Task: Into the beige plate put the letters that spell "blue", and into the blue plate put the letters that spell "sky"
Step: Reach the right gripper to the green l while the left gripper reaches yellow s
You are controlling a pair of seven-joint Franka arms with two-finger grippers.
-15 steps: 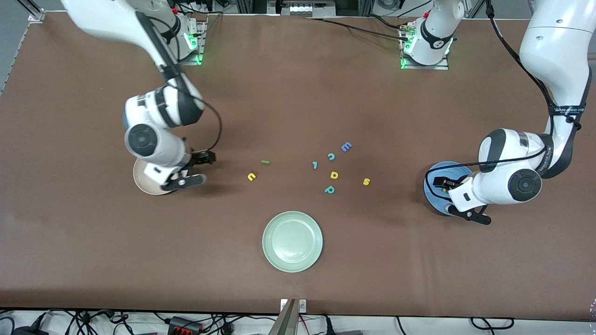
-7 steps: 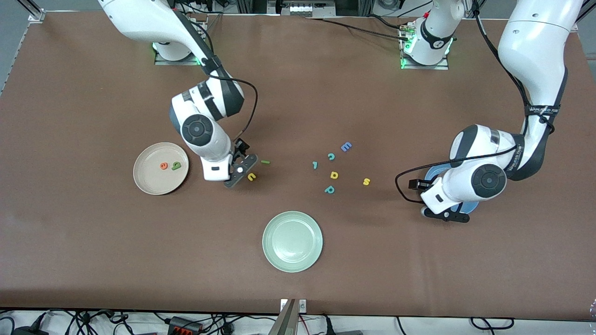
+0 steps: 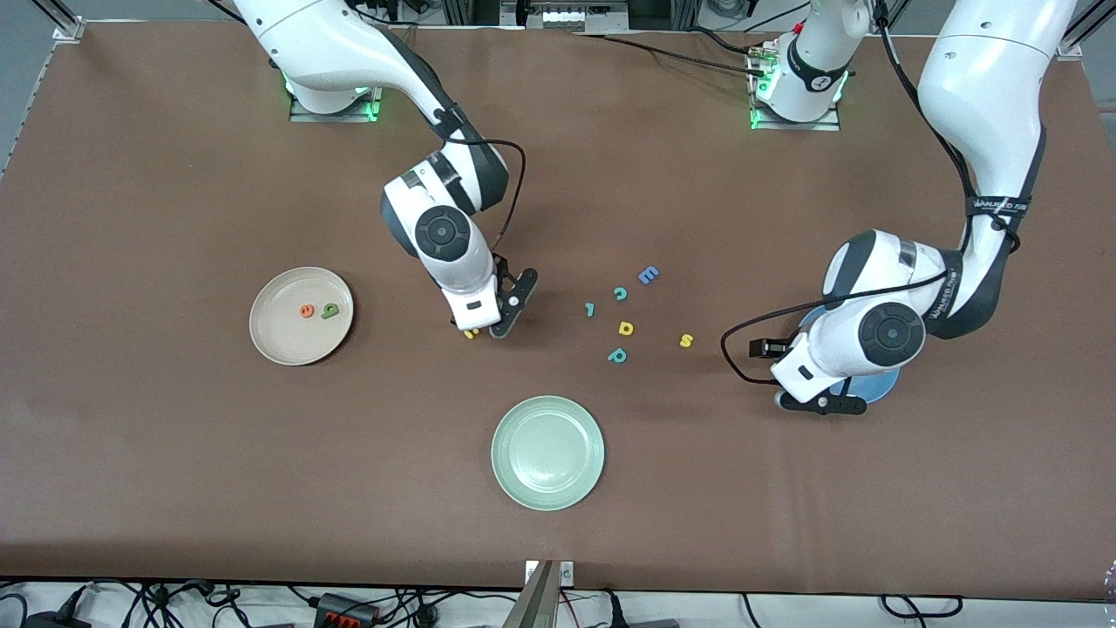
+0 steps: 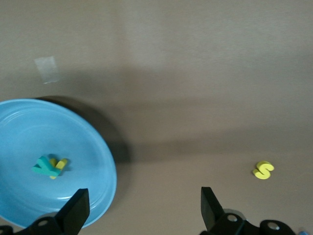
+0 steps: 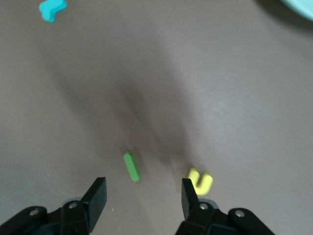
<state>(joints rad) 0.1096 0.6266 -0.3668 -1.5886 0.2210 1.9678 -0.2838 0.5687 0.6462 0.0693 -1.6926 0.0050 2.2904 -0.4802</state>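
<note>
Brown tabletop, cables along its edges | right gripper (image 3: 497, 316) low over green l (image 5: 131, 166) and yellow u (image 5: 200, 181), jaws apart, empty | left gripper (image 3: 819, 404) at blue plate (image 4: 29, 142) rim, jaws wide, empty | orange e (image 3: 306, 310) and green b (image 3: 330, 310) in beige plate (image 3: 275, 340) | yellow s (image 3: 686, 341) on the table toward the left arm's end | teal y (image 4: 45, 166) and a yellow letter (image 4: 59, 167) in the blue plate.

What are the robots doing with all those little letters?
They sort foam letters onto plates. The right gripper, open, hangs low over the green l, with the yellow u beside it. The beige plate holds the orange e and green b. The left gripper, open, is by the blue plate, facing the yellow s.
</note>
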